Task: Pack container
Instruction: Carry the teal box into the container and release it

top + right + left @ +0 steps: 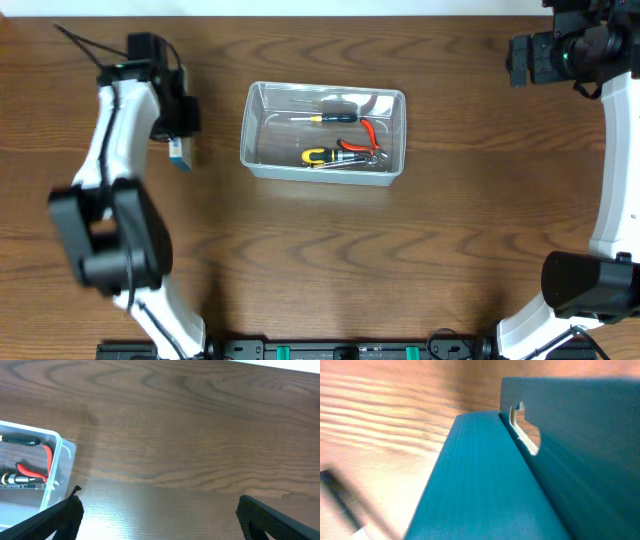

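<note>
Clear container (272, 140) sits on the counter (330, 260) with a screwdriver (335, 117) and pliers (372, 135) inside. My right gripper (159, 505) is spread wide and empty, well apart from it. My left gripper (181, 130) is holding the blue box (485, 485).

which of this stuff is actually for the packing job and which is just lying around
Job: bin; screwdriver, red pliers and yellow tool inside it; blue box at the left claw.
Lying about: nothing loose that shows; the right claw is open, holding nothing.
</note>
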{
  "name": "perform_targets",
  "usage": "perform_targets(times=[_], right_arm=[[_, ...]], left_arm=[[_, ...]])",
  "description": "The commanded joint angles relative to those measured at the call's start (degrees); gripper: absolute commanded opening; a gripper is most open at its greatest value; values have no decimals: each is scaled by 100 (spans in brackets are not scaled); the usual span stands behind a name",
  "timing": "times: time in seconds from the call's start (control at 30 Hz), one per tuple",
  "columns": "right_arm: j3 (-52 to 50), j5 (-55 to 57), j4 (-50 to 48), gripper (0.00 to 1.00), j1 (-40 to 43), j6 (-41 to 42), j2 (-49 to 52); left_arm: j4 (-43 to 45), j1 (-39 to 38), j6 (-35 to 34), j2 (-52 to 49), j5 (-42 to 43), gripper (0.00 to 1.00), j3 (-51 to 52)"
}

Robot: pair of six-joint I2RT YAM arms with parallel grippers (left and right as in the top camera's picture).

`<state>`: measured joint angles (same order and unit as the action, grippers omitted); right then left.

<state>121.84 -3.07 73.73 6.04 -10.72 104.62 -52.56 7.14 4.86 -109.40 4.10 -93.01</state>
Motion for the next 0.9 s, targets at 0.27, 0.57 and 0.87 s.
perform_targets(times=[0.27, 0.57, 0.87], right_arm=[[-15, -190, 17, 99, 31, 107, -44], [-15, -190, 24, 99, 31, 107, -44], [-15, -192, 42, 99, 31, 107, -44]], left_arm=[[-348, -1845, 3613, 2225, 861, 5, -39], [481, -3241, 6046, 1438, 857, 6, -37], [555, -3246, 5805, -7, 859, 6, -37]])
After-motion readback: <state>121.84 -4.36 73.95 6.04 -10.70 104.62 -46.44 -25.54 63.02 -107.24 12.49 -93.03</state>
